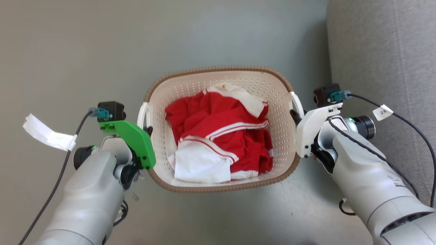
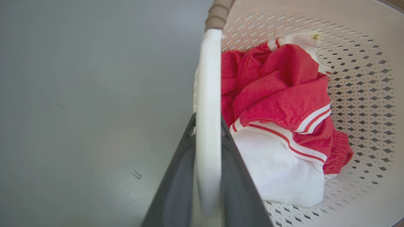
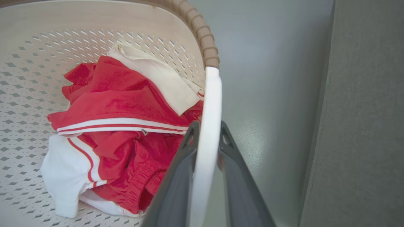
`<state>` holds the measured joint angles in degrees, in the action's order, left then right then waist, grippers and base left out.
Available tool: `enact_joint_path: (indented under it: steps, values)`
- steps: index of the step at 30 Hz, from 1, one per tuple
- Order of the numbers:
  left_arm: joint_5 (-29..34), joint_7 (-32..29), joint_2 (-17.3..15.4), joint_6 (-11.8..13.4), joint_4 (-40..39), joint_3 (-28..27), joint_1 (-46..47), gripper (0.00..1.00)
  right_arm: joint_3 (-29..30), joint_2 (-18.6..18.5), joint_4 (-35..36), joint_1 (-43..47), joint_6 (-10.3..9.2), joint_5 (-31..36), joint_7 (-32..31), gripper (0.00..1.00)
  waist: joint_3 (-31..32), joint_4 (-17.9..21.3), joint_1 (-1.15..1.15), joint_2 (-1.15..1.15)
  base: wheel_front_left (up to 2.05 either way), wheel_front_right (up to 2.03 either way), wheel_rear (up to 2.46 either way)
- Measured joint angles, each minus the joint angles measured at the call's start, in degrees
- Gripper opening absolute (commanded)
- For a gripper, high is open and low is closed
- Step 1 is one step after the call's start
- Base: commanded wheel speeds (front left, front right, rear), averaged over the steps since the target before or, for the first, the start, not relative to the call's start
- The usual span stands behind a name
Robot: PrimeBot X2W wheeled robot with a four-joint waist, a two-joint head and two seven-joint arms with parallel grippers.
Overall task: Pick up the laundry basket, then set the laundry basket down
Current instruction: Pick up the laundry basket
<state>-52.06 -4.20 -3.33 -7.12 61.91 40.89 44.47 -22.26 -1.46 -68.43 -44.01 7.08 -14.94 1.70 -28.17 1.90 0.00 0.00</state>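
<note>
The laundry basket (image 1: 218, 85), cream-white and perforated with a brown woven-look rim, sits between my two arms in the head view, holding red and white clothes (image 1: 218, 136). My left gripper (image 1: 148, 131) is shut on the basket's left white handle (image 2: 208, 94), its two dark fingers (image 2: 176, 176) pressed on either side of it. My right gripper (image 1: 293, 115) is shut on the right white handle (image 3: 210, 104) in the same way, with its dark fingers (image 3: 236, 176) flanking the handle. Whether the basket rests on the floor or hangs above it cannot be told.
Grey floor (image 1: 85, 51) lies all around the basket. A grey upholstered piece of furniture (image 1: 385, 51) stands close on the right, beside my right arm. Cables with paper tags (image 1: 47, 136) trail from both wrists.
</note>
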Motion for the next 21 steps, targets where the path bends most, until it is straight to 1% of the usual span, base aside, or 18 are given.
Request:
enact_joint_path:
  steps: [4,12,13,21]
  values:
    - [-0.7,-0.8,0.0,0.0,0.0,0.2,-1.4,0.0,-0.1,0.2,-0.8,0.7,0.44,-0.9,-0.7,0.0,2.5,0.3,0.0,0.0,0.0,0.0,0.0]
    - [-3.0,-2.3,-0.6,0.0,0.4,0.5,-4.6,0.0,-0.4,1.1,-2.3,3.0,0.64,-2.8,-3.0,0.0,7.7,0.7,0.0,0.0,0.0,0.0,0.0]
    - [-3.4,-2.5,-0.7,-0.4,0.5,0.5,-4.9,0.0,-0.5,1.1,-2.3,3.3,0.66,-2.8,-3.3,0.0,8.3,0.8,0.0,0.0,0.0,0.0,0.0]
    - [-4.2,-4.5,-1.0,-0.4,0.6,1.2,-7.2,0.0,-1.1,1.4,-2.6,5.6,1.0,-4.9,-6.1,0.0,13.3,1.4,0.0,0.0,0.0,0.0,0.0]
